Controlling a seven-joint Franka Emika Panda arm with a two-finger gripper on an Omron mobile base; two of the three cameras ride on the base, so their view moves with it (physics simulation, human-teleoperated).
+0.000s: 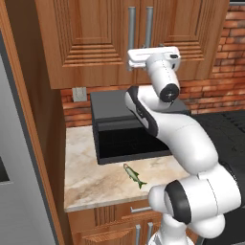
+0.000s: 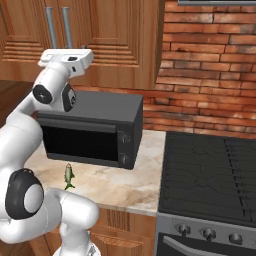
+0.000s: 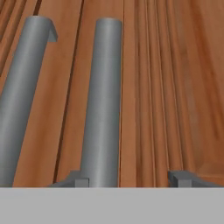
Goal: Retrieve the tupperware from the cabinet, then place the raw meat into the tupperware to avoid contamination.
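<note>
At the front of the reddish-brown wooden wall cabinet (image 1: 95,43), both paneled doors shut, hovers the two-finger gripper (image 3: 131,179). Released, clasping nothing: jaws apart, straddling one long silver bar handle (image 3: 103,100), which sits hard against one fingertip (image 3: 81,180) and well clear of the other. Neighbouring silver bar handle (image 3: 22,100) just beside, outside the jaws.

Judged to be the opening step; tupperware presumably behind those doors, not yet reachable. Small slender silvery-green fish (image 1: 134,175) lies on the marbled beige counter (image 1: 91,186), just in front of the big black microwave box (image 1: 119,129).

Risks from here:
- Closing off-centre could nudge the bar sideways or give a skewed, slipping grip.
- Pulling straight back instead of along the door's arc could wrench the fingers off the handle.
- Drifting toward the neighbouring bar could snag the wrong door.
- Swinging the elbow low could knock the microwave or sweep the fish off the counter.
</note>
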